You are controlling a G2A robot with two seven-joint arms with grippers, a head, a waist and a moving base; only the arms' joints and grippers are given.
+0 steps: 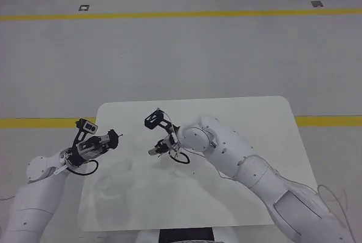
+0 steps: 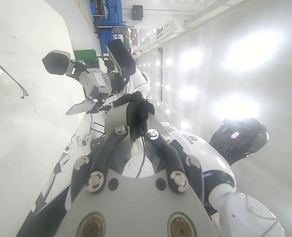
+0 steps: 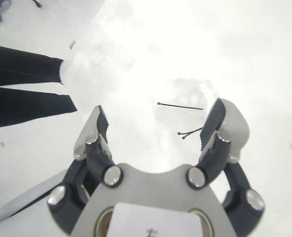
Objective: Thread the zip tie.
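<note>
**Left claw pinched shut, right claw wide open**

Your left claw (image 2: 138, 104) is closed tight. A thin black zip tie (image 2: 144, 150) is pinched between its pads and runs back towards the wrist. Your right claw (image 3: 159, 109) is spread wide and holds nothing. Loose zip ties (image 3: 180, 106) lie on the white surface (image 3: 160, 38) just beyond its fingertips.

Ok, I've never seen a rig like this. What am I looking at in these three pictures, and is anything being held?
It is a two-armed robot at a white table. The top view looks down from above its arms; the other two come from cameras on each wrist. The left pincer is shut on a thin black strip, probably a zip tie. The right pincer is open and empty, above loose zip ties lying on the table.
</note>
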